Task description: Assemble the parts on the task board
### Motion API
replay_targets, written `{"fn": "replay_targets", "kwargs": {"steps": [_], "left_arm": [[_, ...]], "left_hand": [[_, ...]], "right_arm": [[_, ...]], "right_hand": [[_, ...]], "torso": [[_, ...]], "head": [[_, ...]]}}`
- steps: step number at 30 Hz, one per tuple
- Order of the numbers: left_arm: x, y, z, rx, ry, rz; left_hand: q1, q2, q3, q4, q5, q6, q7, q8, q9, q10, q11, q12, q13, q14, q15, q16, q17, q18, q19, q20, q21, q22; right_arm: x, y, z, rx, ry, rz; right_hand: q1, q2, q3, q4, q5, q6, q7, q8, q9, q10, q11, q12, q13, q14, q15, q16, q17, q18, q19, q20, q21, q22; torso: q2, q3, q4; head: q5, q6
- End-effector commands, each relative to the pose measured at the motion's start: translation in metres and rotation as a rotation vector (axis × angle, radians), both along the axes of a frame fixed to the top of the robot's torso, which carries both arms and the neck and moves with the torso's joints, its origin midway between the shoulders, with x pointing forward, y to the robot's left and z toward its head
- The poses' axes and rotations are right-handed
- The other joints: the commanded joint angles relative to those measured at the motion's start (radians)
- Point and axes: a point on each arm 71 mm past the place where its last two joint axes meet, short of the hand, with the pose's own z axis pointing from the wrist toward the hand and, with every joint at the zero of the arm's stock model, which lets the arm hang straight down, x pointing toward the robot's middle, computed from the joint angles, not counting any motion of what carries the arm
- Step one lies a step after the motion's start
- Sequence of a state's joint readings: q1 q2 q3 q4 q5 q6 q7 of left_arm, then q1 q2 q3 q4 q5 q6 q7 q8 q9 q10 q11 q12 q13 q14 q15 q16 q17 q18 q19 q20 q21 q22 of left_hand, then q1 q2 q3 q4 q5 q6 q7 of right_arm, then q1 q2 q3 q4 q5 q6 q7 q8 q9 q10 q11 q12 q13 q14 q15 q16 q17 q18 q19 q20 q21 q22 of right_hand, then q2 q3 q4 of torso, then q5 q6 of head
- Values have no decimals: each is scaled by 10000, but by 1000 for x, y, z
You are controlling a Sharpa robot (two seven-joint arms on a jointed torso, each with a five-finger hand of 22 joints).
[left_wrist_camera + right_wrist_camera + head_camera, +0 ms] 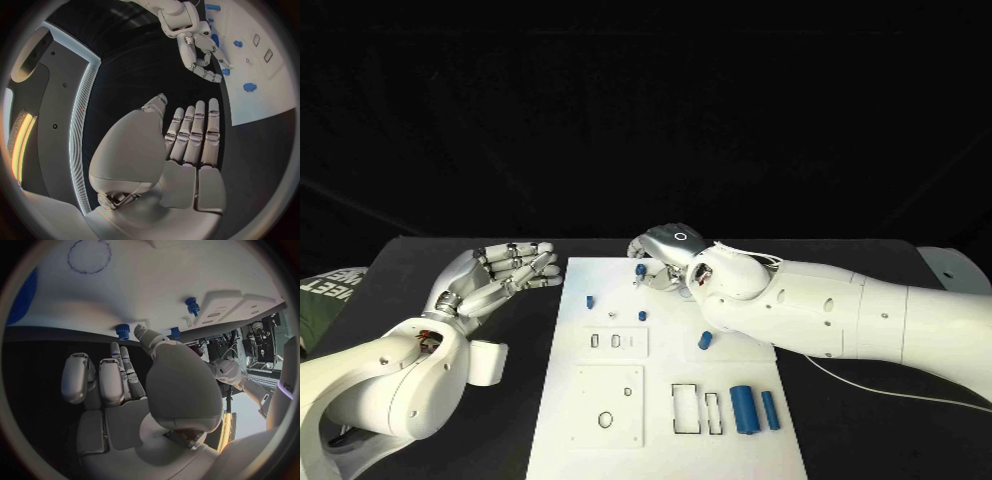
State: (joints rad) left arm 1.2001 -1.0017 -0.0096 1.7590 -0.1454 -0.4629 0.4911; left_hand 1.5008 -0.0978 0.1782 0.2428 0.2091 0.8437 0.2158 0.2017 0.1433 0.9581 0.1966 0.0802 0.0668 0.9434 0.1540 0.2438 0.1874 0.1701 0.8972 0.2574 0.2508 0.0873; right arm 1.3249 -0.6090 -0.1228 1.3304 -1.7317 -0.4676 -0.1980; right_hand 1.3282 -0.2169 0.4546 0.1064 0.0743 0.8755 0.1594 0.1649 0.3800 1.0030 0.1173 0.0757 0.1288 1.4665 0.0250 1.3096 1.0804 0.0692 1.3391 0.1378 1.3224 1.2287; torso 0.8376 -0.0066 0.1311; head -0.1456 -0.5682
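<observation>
Head view: both hands are at the far end of the white board (pixel 668 400) on the black worktop (pixel 877 420).
Left hand (pixel 495 275) hovers beside the board's left edge, fingers straight, apart, holding nothing. Right hand (pixel 672 255) hovers over the far edge, fingers curled near a small blue peg (pixel 640 269); whether it grips, I cannot tell. Two blue cylinders (pixel 756 409) lie near the front.
</observation>
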Motion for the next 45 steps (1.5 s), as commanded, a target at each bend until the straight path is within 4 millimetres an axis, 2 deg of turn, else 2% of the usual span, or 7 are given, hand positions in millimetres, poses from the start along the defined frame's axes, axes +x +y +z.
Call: {"fn": "replay_targets", "kwargs": {"steps": [1, 8, 17, 21, 23, 29, 45], "left_arm": [[0, -2, 1, -85, -39, -194], [5, -5, -1, -96, -28, -252], [13, -11, -4, -137, -35, -387], [15, -14, -5, -154, -6, -473], [16, -16, -6, -157, 18, -509], [19, -21, -7, -172, 97, -644], [21, -31, -9, -220, 194, -887]], "left_hand": [[55, -51, 64, -7, -51, 55, 332, -56, -14, 33, 25, -42, -16, 3, 13, -53, 19, 129, 41, 24, 39, -12], [61, -52, 69, -11, -49, 64, 320, -54, -13, 44, 19, -41, -14, 4, 13, -57, 22, 130, 41, 24, 38, -14], [139, -40, 146, -51, -42, 151, 244, -37, -6, 158, -40, -30, -3, 90, -31, -51, 69, 143, 92, 5, 58, -20], [193, -41, 216, -77, -43, 221, 210, -28, -3, 251, -74, -29, -1, 195, -71, -28, 118, 148, 171, -29, 96, -16], [198, -43, 227, -79, -44, 236, 206, -26, -2, 270, -81, -28, 0, 215, -78, -24, 128, 148, 187, -36, 104, -15], [208, -51, 261, -79, -45, 278, 192, -21, -1, 332, -98, -25, 1, 271, -98, -14, 156, 148, 232, -57, 127, -12], [200, -76, 267, -74, -47, 286, 192, -28, -4, 350, -102, -33, -2, 298, -106, -10, 171, 145, 253, -67, 137, -12]], "right_arm": [[-6, -6, 6, 526, -308, 162], [-17, -46, 27, 2849, -363, 429], [-29, -92, 35, 3922, 1129, 358], [-29, -109, 31, 3605, 1956, -233], [-28, -115, 28, 3355, 2273, -544], [-28, -130, 21, 2463, 2814, -1349], [-25, -127, 8, 1091, 2758, -2352]], "right_hand": [[138, 40, -118, 48, 140, 144, 27, -43, -9, 246, -68, 122, 7, 52, 26, 53, 98, 103, 134, -34, 69, 137], [149, 49, 190, 333, 559, 322, 311, -131, -68, 1368, -44, 573, 125, 216, 41, 424, 592, -53, 607, -40, 538, 811], [285, -161, 307, 159, 1000, 624, -82, 116, 76, 3330, -582, 1965, 1207, 349, -376, 864, 1187, -232, 1105, -381, 1146, 1640], [75, -176, -234, 203, 1233, 154, -123, 647, 445, 2909, -746, 7397, 6846, 484, -505, 1258, 1783, -376, 1456, -471, 1559, 2229], [6, -122, -272, 335, 1306, -97, -124, 965, 615, 3029, -623, 9617, 9153, 551, -448, 1494, 2201, -433, 1612, -421, 1733, 2474], [-239, -204, -555, 607, 1282, -494, -65, 1301, 740, 3858, -508, 12050, 11573, 709, -314, 1942, 3127, -527, 1880, -371, 2024, 2859], [130, -32, -1991, 1212, 1248, -1332, 130, 1476, 673, 4171, -308, 12996, 12548, 815, -121, 2251, 3789, -672, 2264, -185, 2428, 3356]], "torso": [[-6, -2, 10], [-45, -29, -82], [-130, -61, -163], [-155, -53, -205], [-168, -56, -209], [-195, -62, -212], [-189, -69, -216]], "head": [[-17, 3], [-74, 97], [-284, 130], [-310, 125], [-332, 134], [-406, 108], [-494, 51]]}}
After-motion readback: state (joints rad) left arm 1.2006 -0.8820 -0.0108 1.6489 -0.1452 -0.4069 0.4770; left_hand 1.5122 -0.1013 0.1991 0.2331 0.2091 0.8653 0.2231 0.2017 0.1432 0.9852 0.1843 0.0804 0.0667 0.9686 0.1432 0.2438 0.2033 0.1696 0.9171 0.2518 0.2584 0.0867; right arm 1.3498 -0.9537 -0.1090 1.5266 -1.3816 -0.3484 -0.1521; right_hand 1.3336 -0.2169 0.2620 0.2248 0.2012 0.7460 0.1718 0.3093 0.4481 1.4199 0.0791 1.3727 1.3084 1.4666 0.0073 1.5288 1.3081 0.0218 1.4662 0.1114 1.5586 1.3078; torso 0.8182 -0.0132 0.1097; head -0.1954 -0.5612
